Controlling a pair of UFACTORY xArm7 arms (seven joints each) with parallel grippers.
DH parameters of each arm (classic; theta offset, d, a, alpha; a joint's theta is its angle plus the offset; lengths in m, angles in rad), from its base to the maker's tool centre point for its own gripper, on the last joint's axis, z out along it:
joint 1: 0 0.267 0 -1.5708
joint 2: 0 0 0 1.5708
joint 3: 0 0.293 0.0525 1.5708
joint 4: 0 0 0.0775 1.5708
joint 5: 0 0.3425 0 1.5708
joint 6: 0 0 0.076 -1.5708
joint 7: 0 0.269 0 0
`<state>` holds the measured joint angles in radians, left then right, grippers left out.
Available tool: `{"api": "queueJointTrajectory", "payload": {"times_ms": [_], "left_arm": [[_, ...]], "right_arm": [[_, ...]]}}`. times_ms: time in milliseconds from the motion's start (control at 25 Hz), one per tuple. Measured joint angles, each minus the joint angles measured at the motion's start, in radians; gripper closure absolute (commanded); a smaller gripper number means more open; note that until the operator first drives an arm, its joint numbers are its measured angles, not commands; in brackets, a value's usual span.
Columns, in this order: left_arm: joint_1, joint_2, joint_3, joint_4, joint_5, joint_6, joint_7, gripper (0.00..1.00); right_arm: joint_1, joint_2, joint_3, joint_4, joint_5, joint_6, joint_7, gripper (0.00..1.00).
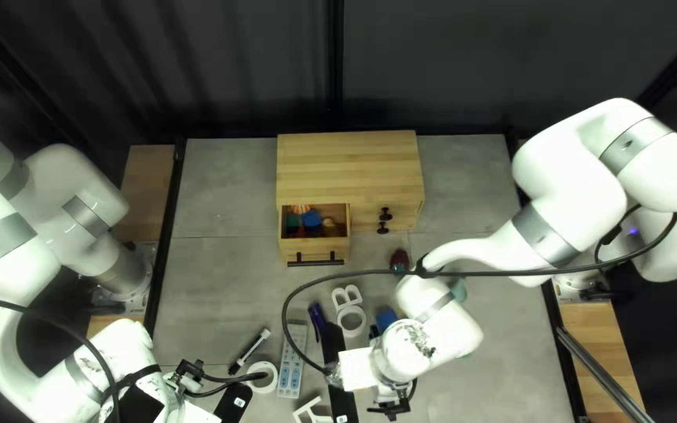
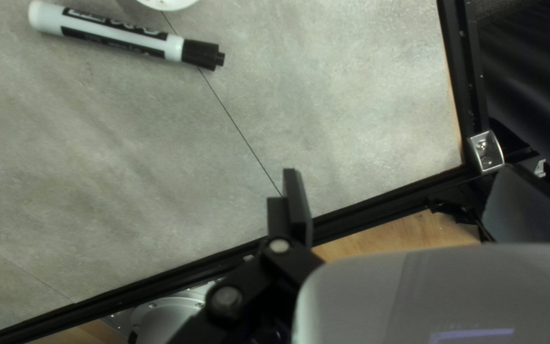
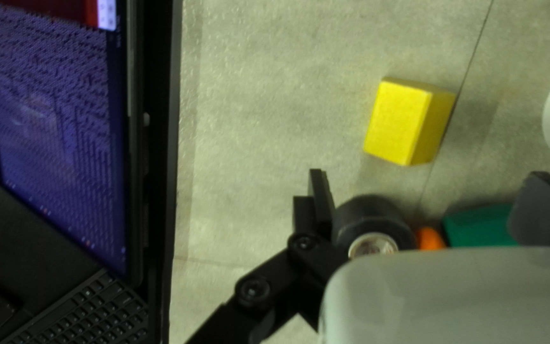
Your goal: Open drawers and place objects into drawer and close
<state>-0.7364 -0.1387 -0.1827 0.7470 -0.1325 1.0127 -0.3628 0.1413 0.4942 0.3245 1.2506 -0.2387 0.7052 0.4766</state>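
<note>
Drawer (image 1: 315,252), shown only from above, stands open at the far side, beyond the left gripper (image 1: 191,374), fingers spread, and right gripper (image 1: 390,409), also wide apart; the right wrist view alone shows a yellow block (image 3: 397,121).

Drawer (image 1: 290,249) open, objs (image 1: 310,219) inside, yel. block (image 3: 394,121) on tbl (image 1: 221,274)
</note>
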Motion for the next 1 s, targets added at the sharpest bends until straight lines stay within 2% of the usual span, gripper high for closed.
{"api": "queueJointTrajectory", "payload": {"times_ms": [360, 1000], "left_arm": [[0.000, 0.000, 0.000, 0.000, 0.000, 0.000, 0.000, 0.00], [0.000, 0.000, 0.000, 0.000, 0.000, 0.000, 0.000, 0.00]], "right_arm": [[0.009, 0.040, -0.012, 0.044, -0.007, 0.015, 0.012, 0.00], [0.021, 0.055, -0.025, 0.035, -0.034, -0.027, 0.021, 0.00]]}}
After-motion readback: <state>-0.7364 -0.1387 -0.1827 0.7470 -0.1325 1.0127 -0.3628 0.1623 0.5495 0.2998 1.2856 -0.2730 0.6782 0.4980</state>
